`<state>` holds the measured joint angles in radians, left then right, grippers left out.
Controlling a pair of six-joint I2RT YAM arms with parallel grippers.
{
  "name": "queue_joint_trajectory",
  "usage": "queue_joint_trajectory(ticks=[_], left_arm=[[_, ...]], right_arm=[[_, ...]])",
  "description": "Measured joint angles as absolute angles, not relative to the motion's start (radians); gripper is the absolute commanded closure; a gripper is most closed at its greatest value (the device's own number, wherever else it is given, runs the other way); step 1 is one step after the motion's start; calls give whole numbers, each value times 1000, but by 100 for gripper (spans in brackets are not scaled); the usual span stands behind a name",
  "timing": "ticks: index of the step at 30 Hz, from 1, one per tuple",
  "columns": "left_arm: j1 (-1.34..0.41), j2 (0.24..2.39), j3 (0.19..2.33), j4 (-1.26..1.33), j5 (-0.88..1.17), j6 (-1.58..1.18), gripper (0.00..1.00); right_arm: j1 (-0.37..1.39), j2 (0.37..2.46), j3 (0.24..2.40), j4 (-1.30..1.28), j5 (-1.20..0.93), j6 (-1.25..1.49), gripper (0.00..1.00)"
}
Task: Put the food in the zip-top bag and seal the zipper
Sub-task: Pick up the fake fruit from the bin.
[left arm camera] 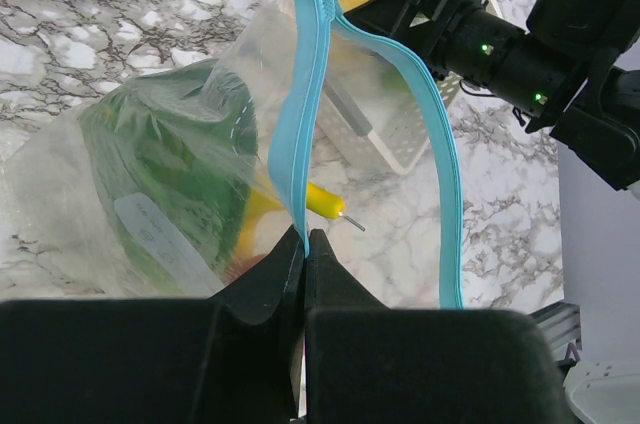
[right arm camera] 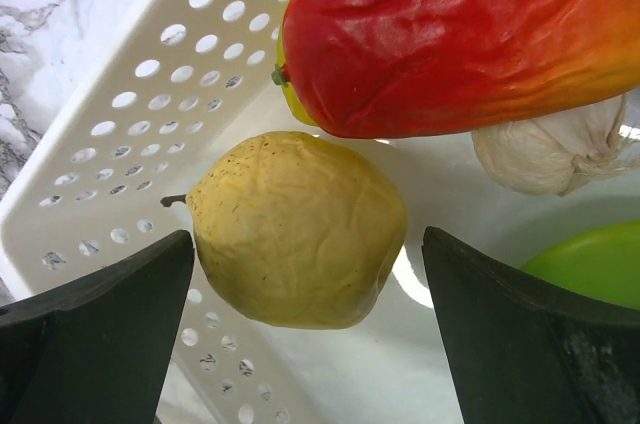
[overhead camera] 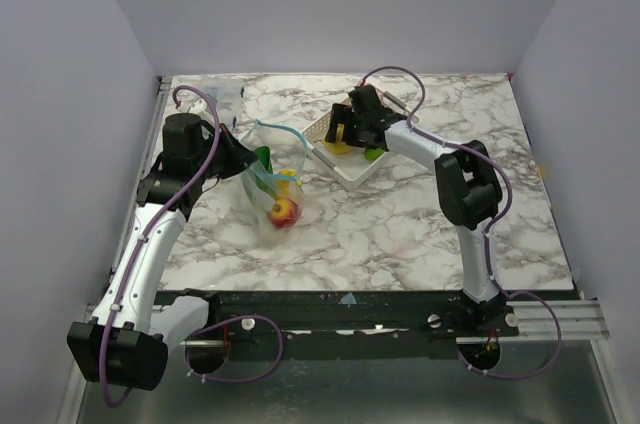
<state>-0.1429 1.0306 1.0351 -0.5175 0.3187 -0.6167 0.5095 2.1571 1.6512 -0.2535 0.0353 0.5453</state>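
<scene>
The clear zip-top bag (overhead camera: 272, 194) lies left of centre with red, yellow and green food inside; its blue-green zipper (overhead camera: 280, 130) stands open. My left gripper (left arm camera: 305, 236) is shut on the zipper strip (left arm camera: 300, 124) and holds the mouth up. In the left wrist view green and yellow pieces show through the bag (left arm camera: 150, 164). My right gripper (right arm camera: 305, 254) is open inside the white perforated basket (right arm camera: 130, 114), its fingers on either side of a yellow wrinkled fruit (right arm camera: 300, 229), not touching. A red-orange piece (right arm camera: 450, 24), a white garlic (right arm camera: 545, 154) and a green piece (right arm camera: 590, 264) lie beside it.
The white basket (overhead camera: 322, 134) stands at the back centre, just right of the bag's mouth. A small clear box (overhead camera: 226, 97) sits at the back left. Grey walls enclose the marble table (overhead camera: 400, 234) on three sides.
</scene>
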Motion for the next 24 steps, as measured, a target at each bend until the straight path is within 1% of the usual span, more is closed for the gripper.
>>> queue_joint_trajectory(ticks=[2,3,7,8,13,17,19,24], left_arm=[[-141,1031,1035,-517,319,-617,100],[-140,1031,1034,-517,319,-617,100],[-137,1032,1033,-516,319,-617,100],[-137,1033,1032,-515,319,-617,100],[-137,1033,1032,-512,323,-617,100],[-136,1033,1031,-510,327,-617,100],[-136,1033,1031,-510,327,-617,100],[-131,1034,1027,-505,331,-618,100]], right_arm=[[509,2168,1651,-253,31,545,7],[509,2171,1651,-253,30,545,11],[509,2174,1651,-253,27,538,31],[509,2174,1651,-252,27,535,38],[509,2160,1626,-235,26,522,64],[509,2082,1541,-236,31,511,79],[509,2027,1514,-246,35,500,81],[517,1869,1506,-264,38,485,80]])
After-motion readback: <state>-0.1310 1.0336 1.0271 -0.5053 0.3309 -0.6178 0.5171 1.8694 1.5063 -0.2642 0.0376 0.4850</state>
